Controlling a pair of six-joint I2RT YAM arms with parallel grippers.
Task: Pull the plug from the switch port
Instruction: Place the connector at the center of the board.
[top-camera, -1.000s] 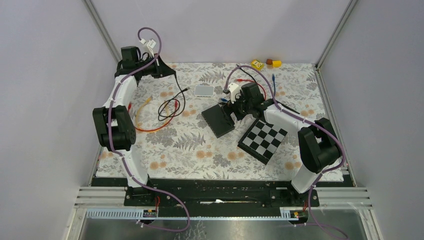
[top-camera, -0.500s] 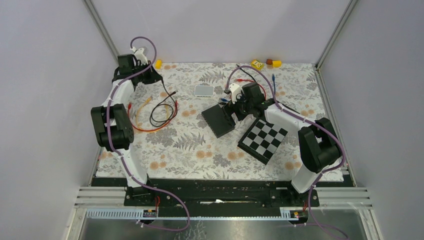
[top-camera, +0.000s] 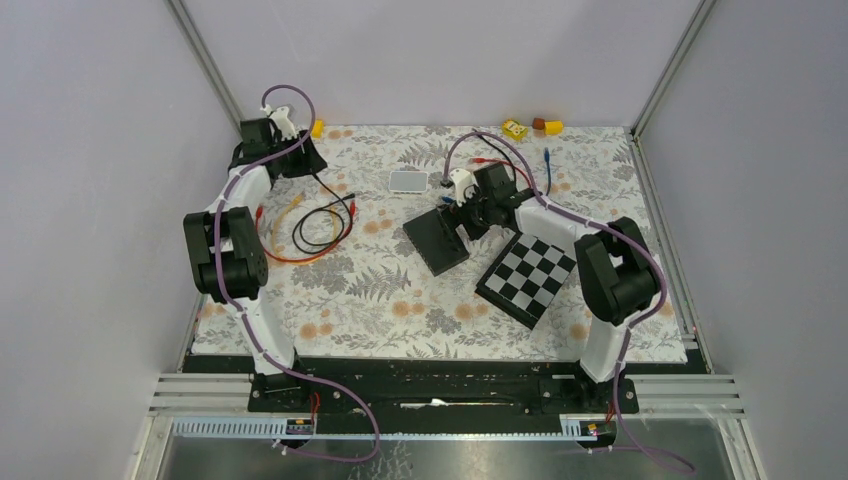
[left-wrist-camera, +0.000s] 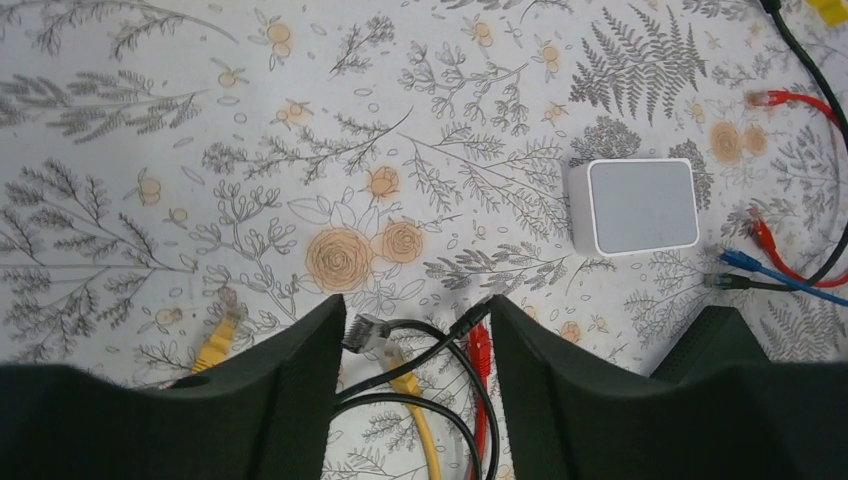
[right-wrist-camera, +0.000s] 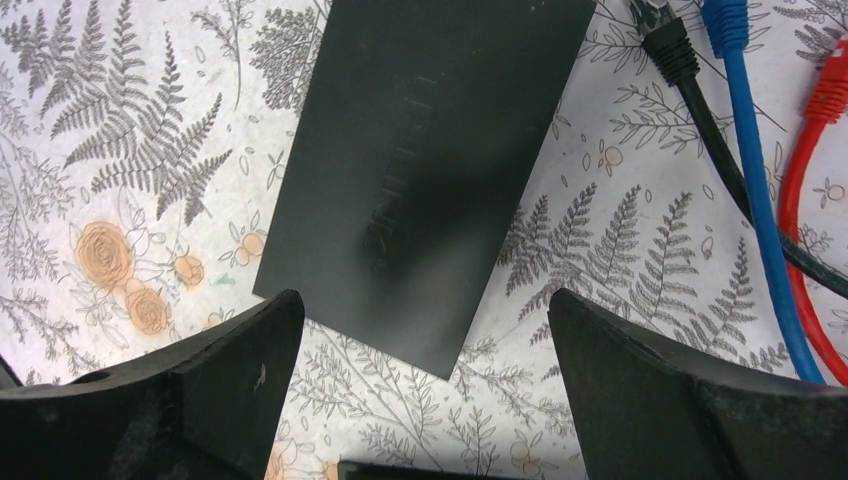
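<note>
Black and flat, the switch (right-wrist-camera: 430, 170) fills the upper middle of the right wrist view. Its port edge is cut off by the top of the frame, so I cannot tell whether the cables (right-wrist-camera: 745, 150) at upper right are plugged in. The right gripper (right-wrist-camera: 425, 300) hangs over it, jaws wide apart on nothing. In the left wrist view the left gripper (left-wrist-camera: 417, 300) is parted too; the plug (left-wrist-camera: 368, 330) is up at its fingertips, against the left finger, just being let go.
</note>
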